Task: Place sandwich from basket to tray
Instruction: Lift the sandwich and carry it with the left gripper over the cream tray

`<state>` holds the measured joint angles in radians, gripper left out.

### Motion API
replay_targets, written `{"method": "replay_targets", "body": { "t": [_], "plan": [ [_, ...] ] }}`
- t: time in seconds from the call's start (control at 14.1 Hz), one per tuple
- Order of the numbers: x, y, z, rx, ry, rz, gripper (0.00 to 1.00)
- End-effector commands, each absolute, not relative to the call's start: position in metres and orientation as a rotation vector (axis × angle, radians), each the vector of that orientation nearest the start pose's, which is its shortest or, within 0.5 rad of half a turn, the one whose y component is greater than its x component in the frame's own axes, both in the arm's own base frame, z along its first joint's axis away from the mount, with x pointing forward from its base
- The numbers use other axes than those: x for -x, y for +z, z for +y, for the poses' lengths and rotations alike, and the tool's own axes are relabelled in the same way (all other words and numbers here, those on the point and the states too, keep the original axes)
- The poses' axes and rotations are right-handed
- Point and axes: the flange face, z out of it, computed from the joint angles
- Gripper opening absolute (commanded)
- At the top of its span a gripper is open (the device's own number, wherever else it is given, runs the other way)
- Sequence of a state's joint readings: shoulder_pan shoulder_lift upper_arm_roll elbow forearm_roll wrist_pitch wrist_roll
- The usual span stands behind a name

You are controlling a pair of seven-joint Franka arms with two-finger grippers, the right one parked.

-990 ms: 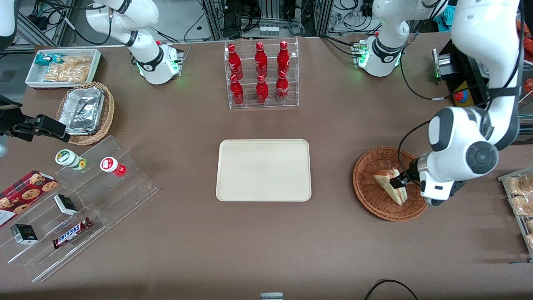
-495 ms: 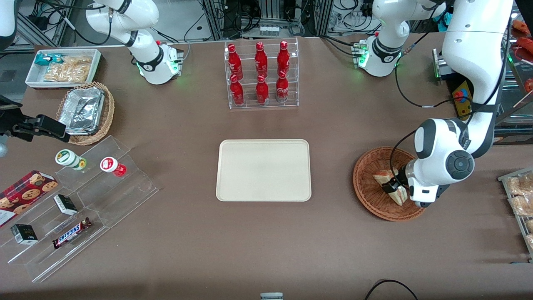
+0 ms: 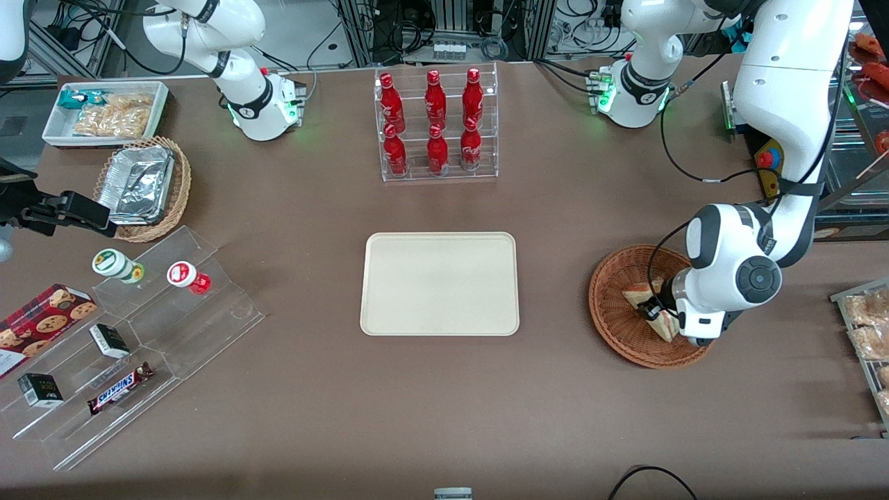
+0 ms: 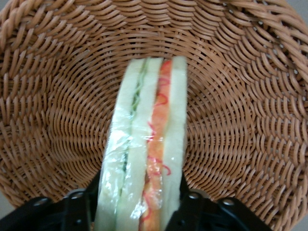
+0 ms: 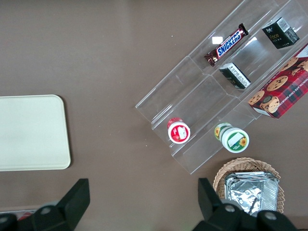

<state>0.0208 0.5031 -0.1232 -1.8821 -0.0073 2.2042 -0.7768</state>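
The sandwich (image 3: 640, 296) lies in the round reddish-brown basket (image 3: 614, 316) toward the working arm's end of the table. It is a wrapped white-bread wedge with green and orange-red filling (image 4: 144, 159), resting on the basket's woven floor (image 4: 57, 106). My left gripper (image 3: 656, 311) reaches down into the basket and is shut on the sandwich, with one black finger pressed on each bread face (image 4: 139, 214). The cream tray (image 3: 439, 283) sits flat at the table's middle with nothing on it and also shows in the right wrist view (image 5: 29, 132).
A clear rack of red bottles (image 3: 436, 125) stands farther from the front camera than the tray. Toward the parked arm's end are a tan basket of foil containers (image 3: 142, 186), a white snack bin (image 3: 104, 111) and a clear stepped shelf (image 3: 139, 347) with small items. A snack rack (image 3: 865, 333) sits beside the basket.
The left arm has lowered over the basket, most of it in the first half second. Its gripper now sits lower around the sandwich, which stays in the basket.
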Motion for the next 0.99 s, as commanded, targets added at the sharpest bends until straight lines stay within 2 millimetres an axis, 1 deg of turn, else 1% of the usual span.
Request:
{"method": "replay_targets", "body": {
  "t": [0.0, 0.07, 0.21, 0.28, 0.35, 0.42, 0.49, 0.57, 0.64, 0.78, 0.85, 0.92],
  "plan": [
    [-0.616, 0.243, -0.06, 2.933, 0.257, -1.068, 0.34],
    [-0.618, 0.255, -0.062, 2.942, 0.233, -1.063, 0.32],
    [-0.625, 0.288, -0.07, 2.96, 0.201, -1.04, 0.31],
    [-0.628, 0.304, -0.08, 2.964, 0.222, -1.012, 0.32],
    [-0.63, 0.325, -0.104, 2.971, 0.252, -0.951, 0.32],
    [-0.63, 0.339, -0.122, 2.967, 0.287, -0.903, 0.32],
    [-0.627, 0.351, -0.147, 2.972, 0.309, -0.843, 0.32],
    [-0.624, 0.356, -0.176, 2.99, 0.297, -0.776, 0.32],
    [-0.619, 0.359, -0.212, 3.013, 0.281, -0.698, 0.33],
    [-0.608, 0.358, -0.275, 3.047, 0.263, -0.555, 0.33],
    [-0.598, 0.354, -0.306, 3.055, 0.259, -0.485, 0.33],
    [-0.589, 0.346, -0.335, 3.06, 0.266, -0.423, 0.33]
  ]
}}
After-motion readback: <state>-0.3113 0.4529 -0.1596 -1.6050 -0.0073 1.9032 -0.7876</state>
